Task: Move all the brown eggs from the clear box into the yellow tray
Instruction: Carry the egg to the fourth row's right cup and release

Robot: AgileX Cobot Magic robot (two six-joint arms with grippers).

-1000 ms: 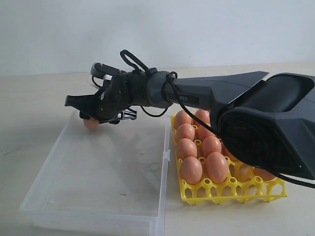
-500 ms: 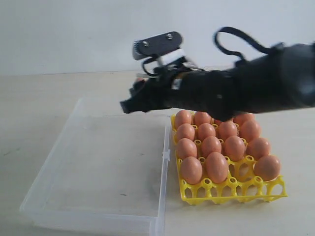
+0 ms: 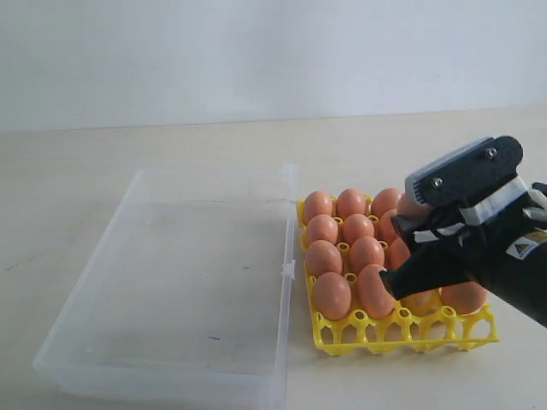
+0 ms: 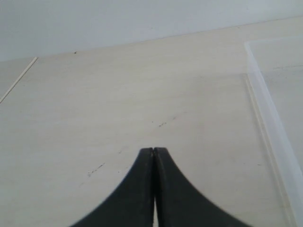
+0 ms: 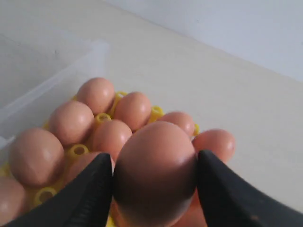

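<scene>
A: Right claw (image 5: 152, 158) has swung from box (image 3: 171, 273) over to tray (image 3: 367, 337), lower right.
B: Gripping what?
A: One egg (image 5: 154, 187), jaws spread around it. Left claw's (image 4: 153, 151) pinched closed on nothing.

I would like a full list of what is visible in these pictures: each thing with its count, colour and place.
clear box: one, see-through, on the table left of the tray, no eggs inside.
yellow tray: one, bright yellow, close beside the box.
brown eggs: at least twelve seen, orange-brown, in the tray's cups; some cups are hidden.
held egg: one, orange-brown, gripped above the tray.
table: one, pale beige, under everything.
wall: one, white, behind the table.
left hand: one, black, shut, over bare table near the box.
right hand: one, black, closed on the held egg.
</scene>
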